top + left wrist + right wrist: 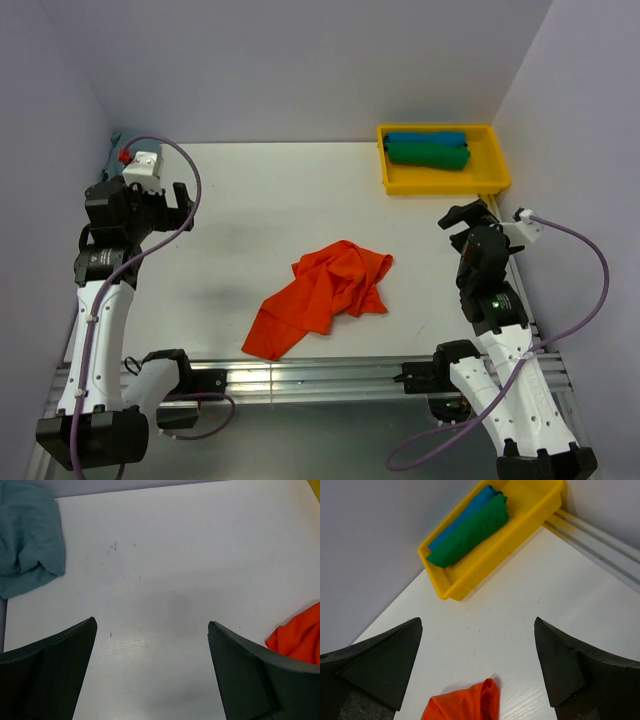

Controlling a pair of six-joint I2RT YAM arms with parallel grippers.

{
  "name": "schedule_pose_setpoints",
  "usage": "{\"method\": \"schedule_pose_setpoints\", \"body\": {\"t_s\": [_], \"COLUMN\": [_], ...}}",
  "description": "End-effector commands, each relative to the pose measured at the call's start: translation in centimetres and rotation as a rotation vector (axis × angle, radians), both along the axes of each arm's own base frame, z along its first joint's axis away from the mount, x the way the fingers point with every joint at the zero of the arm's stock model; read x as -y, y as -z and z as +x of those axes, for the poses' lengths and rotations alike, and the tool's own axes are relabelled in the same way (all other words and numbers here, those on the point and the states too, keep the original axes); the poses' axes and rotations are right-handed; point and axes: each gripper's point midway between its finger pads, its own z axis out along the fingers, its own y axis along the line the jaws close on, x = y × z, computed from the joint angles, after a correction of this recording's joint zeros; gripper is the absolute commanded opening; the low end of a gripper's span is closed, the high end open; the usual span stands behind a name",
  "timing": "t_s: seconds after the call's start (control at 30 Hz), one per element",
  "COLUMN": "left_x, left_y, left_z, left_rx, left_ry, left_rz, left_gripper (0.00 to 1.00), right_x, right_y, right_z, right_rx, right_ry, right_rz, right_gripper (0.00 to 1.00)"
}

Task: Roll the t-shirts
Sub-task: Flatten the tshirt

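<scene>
Pale lilac walls [300,60] close in a white counter [250,190] on three sides. At its far right corner sits a yellow tray [440,184]. Inside it two rolled t-shirts lie side by side and touching: the blue t-shirt [427,138] against the tray's far wall, and the green t-shirt [428,156] on the near side of it.

Well apart from the tray, to its near left and around the middle of the counter, the orange-red t-shirt [325,295] lies loose and crumpled, unrolled. One end trails toward the counter's near edge.

The right claw [468,216] hovers just on the near side of the tray, its jaws spread wide with nothing between them. Its wrist view shows the tray ahead and a fold of the orange-red cloth below.

The left claw [176,208] hangs far across the counter from the tray, on the opposite side, jaws likewise wide apart and gripping nothing, over white surface. Beyond it, in the far corner opposite the tray, a teal cloth [112,150] lies bunched against the wall.
</scene>
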Motion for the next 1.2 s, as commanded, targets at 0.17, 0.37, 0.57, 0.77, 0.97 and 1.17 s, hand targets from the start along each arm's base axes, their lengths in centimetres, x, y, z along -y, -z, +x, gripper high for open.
{"method": "schedule_pose_setpoints", "body": {"t_s": [0.17, 0.37, 0.57, 0.77, 0.97, 1.17], "left_x": [1.2, 5.2, 10.9, 16.7, 22.2, 26.0], "left_y": [1.0, 4.5, 10.4, 13.6, 15.5, 17.0], "left_z": [-0.3, -0.6, -3.5, -8.2, -12.3, -15.0], "left_rx": [-0.031, -0.129, -0.260, -0.317, -0.259, -0.184], "left_ry": [0.103, 0.219, 0.457, 0.719, 0.937, 1.055], "left_rz": [0.035, 0.110, 0.260, 0.366, 0.480, 0.606], "left_gripper": [0.98, 0.90, 0.80, 0.72, 0.71, 0.68], "right_x": [-1.9, -5.8, -12.5, -14.4, -15.6, -17.3], "right_y": [0.9, 4.3, 8.9, 12.6, 14.8, 14.7], "right_z": [0.5, 1.2, -0.2, -2.3, -4.0, -5.5], "right_rx": [-0.059, -0.188, -0.303, -0.404, -0.448, -0.450], "right_ry": [-0.108, -0.275, -0.426, -0.430, -0.450, -0.483], "right_rz": [0.023, 0.083, 0.147, 0.125, 0.166, 0.204], "right_gripper": [0.99, 0.86, 0.77, 0.73, 0.69, 0.67]}}
